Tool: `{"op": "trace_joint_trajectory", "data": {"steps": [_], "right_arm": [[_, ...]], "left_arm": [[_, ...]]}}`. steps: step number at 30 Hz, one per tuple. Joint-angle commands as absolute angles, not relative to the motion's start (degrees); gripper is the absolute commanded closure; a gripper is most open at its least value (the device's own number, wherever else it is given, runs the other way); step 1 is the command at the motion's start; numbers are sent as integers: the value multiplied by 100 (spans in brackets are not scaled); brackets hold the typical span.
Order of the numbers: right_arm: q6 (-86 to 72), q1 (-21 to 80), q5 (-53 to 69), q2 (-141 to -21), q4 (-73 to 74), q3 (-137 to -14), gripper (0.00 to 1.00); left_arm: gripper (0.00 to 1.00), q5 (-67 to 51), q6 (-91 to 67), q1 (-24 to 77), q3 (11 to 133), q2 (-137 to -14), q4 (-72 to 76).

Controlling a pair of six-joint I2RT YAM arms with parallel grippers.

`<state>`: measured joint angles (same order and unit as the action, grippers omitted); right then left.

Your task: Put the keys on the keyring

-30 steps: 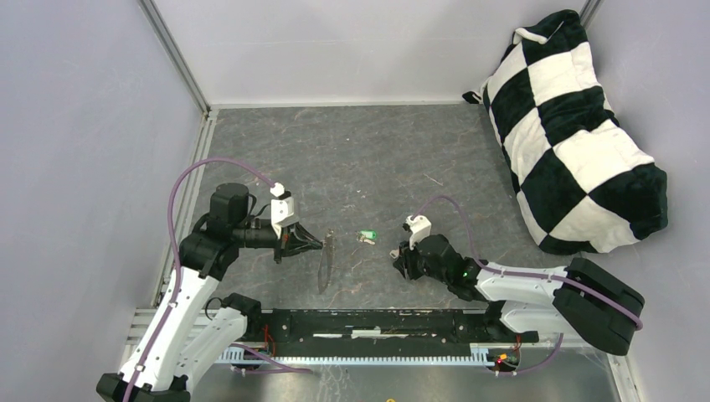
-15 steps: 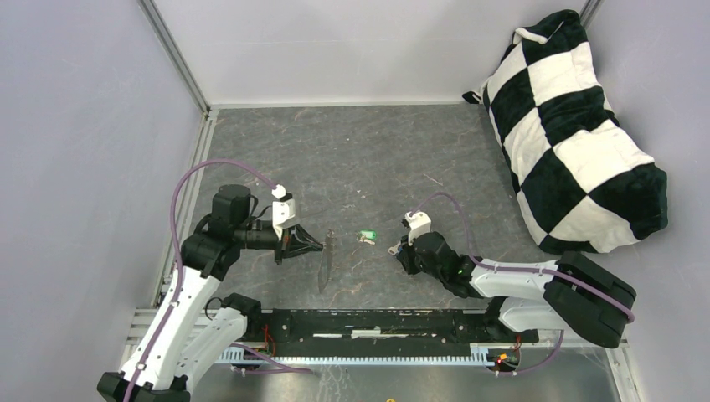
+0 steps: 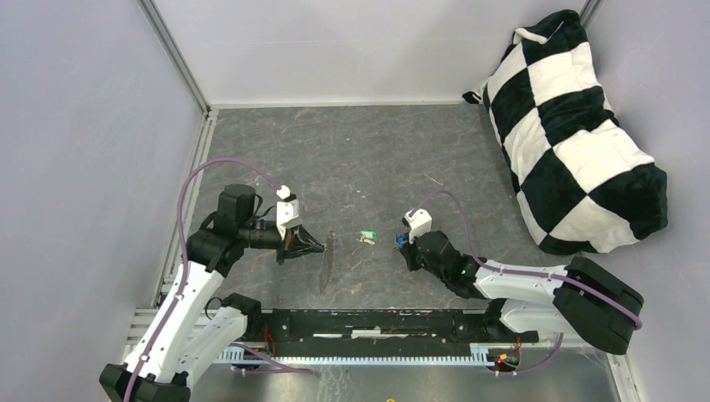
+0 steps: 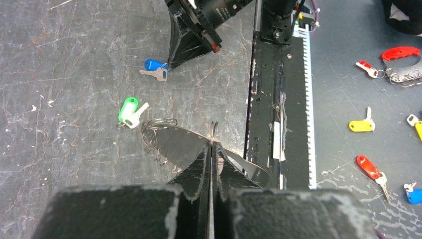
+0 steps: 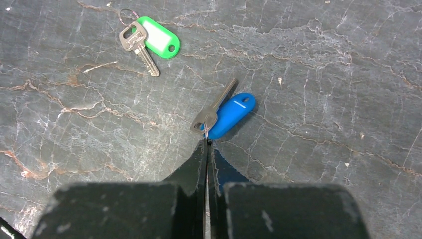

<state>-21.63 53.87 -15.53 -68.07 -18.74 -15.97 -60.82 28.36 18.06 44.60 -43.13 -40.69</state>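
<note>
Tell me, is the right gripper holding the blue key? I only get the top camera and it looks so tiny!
Observer: Its wrist camera shows the right gripper shut, and the tips seem to pinch the blue key at its little ring.
Operator: What about the left one?
Observer: The left gripper is shut on the thin wire of the keyring.
Operator: And the green key?
Observer: The green key lies flat, apart from both grippers, with a small ring of its own.

Green key [image 5: 158,37]: tag window blank, nothing legible.
Blue key [image 5: 230,115]: faint mark on tag, too small to read.
Elsewhere: no readable text.
</note>
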Motion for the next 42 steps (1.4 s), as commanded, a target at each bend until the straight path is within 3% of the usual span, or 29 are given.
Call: {"op": "trace_joint_trajectory", "data": {"steps": [1, 11, 23, 42], "right_arm": [[-1886, 5343, -1481, -6684, -2045, -1686, 100], [-1004, 5336, -367, -6366, -1523, -2195, 100], [-1022, 5359, 1415, -5892, -904, -3256, 100], [-1068, 6087, 1022, -7168, 459, -5955, 99]], "left_arm": [[98, -6359, 3102, 1779, 4465, -4296, -3982], [98, -6365, 3102, 1784, 4478, -4324, -3954], [98, -5680, 1667, 1782, 4120, -4063, -2049], [98, -5342, 1463, 1793, 3955, -3991, -1695]]}}
